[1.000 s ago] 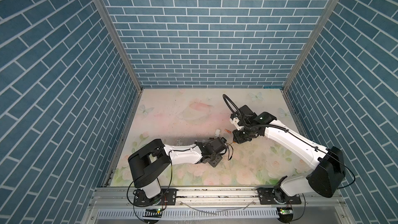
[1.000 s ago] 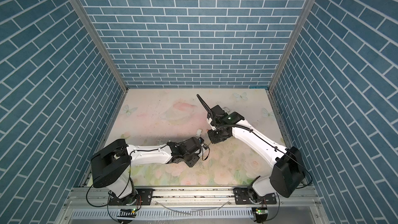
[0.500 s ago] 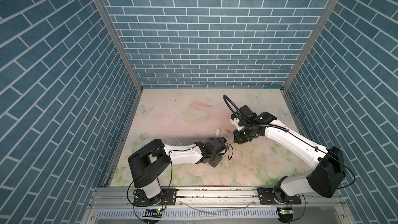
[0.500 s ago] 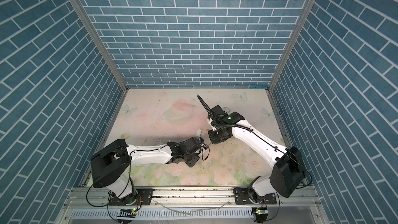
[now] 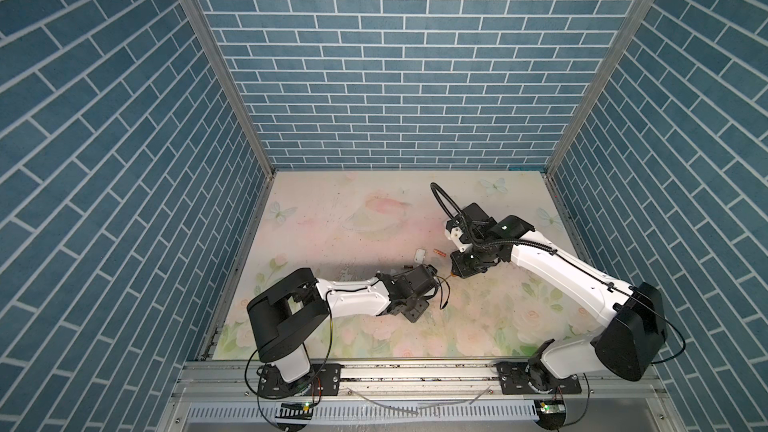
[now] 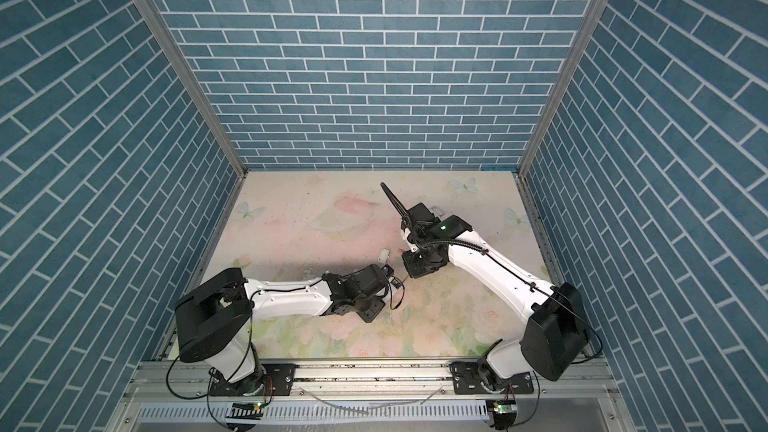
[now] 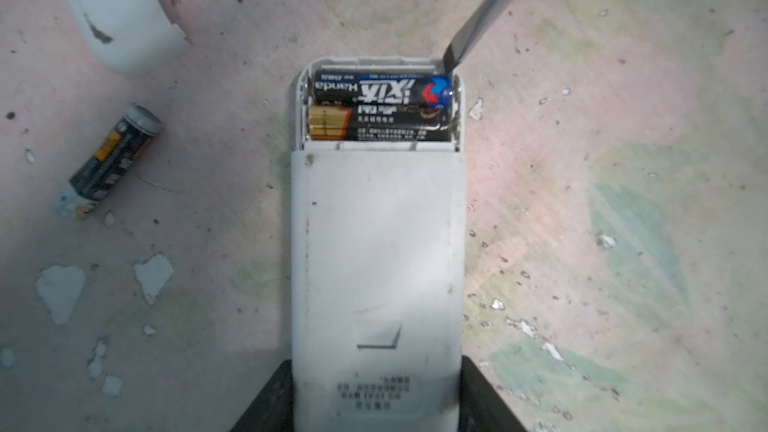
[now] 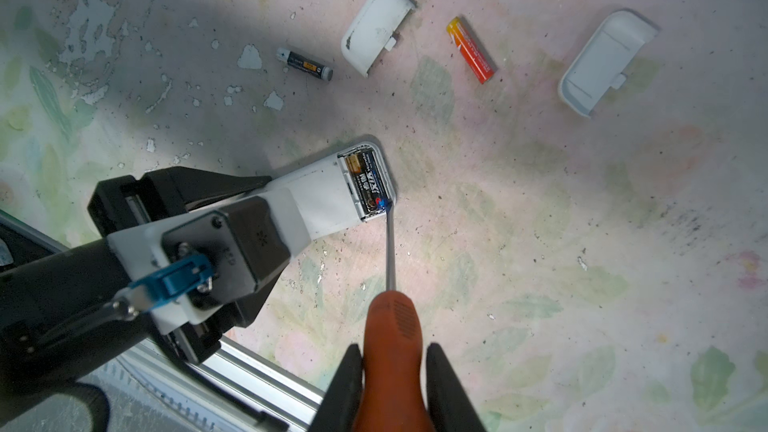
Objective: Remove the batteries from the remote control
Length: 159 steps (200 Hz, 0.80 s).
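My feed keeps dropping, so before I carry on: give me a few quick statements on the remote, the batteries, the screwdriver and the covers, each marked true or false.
1. Two batteries sit in the remote control's open compartment. True.
2. The right gripper is shut on the screwdriver. True.
3. A black battery and an orange battery lie loose on the table. True.
4. The left gripper is empty. False: it grips the remote control.
5. One white cover lies on the table. False: two covers do.
6. The screwdriver tip touches the orange battery. False: it sits at the compartment's corner, beside the blue-ended battery.
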Each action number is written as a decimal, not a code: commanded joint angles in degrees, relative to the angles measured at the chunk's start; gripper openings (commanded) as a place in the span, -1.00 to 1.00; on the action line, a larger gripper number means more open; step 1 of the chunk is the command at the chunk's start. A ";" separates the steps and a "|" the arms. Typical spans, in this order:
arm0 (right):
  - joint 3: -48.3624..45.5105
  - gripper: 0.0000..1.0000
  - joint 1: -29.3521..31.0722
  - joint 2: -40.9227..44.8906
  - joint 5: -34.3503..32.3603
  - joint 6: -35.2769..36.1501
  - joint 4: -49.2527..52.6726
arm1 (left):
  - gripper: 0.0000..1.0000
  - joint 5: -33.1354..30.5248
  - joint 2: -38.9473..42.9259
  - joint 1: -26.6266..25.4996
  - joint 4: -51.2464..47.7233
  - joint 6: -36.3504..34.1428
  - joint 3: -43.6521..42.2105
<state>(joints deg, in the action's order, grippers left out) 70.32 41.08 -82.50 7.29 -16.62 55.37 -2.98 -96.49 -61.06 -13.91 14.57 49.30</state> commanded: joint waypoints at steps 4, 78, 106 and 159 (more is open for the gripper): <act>-1.33 -1.00 -0.18 1.11 1.31 -0.06 2.05 | -0.31 5.11 -5.57 -1.49 -3.94 -0.05 -3.38; -1.21 -1.00 -0.21 1.61 1.60 -0.43 2.98 | -0.30 5.11 -5.72 -1.49 -3.49 0.03 -3.42; -1.07 -1.00 -0.18 1.73 1.67 -0.43 3.60 | -0.30 5.16 -6.06 -1.45 -3.47 -0.10 -3.16; -0.36 -1.00 -0.20 1.55 1.88 -0.25 4.39 | -0.30 5.10 -5.99 -1.45 -3.58 -0.07 -3.06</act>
<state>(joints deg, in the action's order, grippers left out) 70.32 41.08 -82.28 8.40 -16.64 57.04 -3.01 -96.82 -61.12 -13.76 14.55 49.39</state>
